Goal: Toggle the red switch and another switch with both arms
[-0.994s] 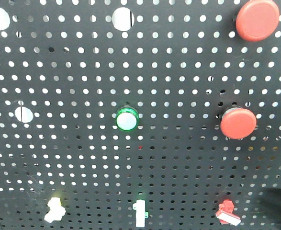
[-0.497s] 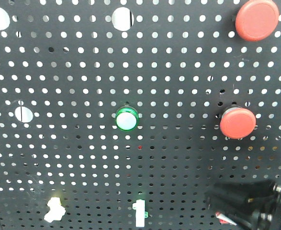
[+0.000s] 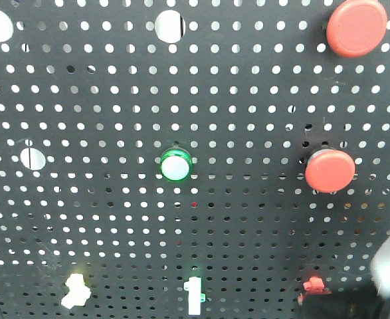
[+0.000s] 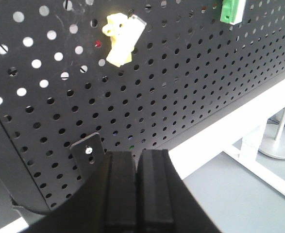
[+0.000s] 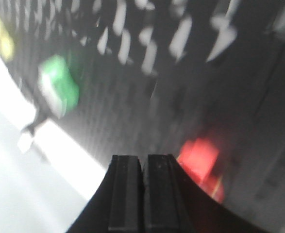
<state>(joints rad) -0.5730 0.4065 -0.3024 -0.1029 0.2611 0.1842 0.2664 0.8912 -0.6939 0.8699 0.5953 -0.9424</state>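
Observation:
The red switch [image 3: 313,287] sits low on the right of the black pegboard [image 3: 248,226]; its lower part is hidden behind my dark right arm [image 3: 387,272]. In the blurred right wrist view the red switch [image 5: 200,159] lies just right of my right gripper [image 5: 142,160], which is shut with nothing in it. The pale yellow-cream switch [image 3: 75,292] is at the lower left. In the left wrist view that yellow switch [image 4: 121,39] is well above my left gripper [image 4: 137,158], shut and empty, low in front of the board.
A white toggle on a green base [image 3: 194,296] stands between the two switches. A green-ringed round button [image 3: 176,165] and two big red mushroom buttons [image 3: 356,26] [image 3: 329,171] are higher up. A white frame rail [image 4: 239,124] runs under the board, with a small bracket [image 4: 89,148].
My right arm came in from the bottom right and covered the red switch, then shifted right and down; the switch's top shows again. The left side looks unchanged.

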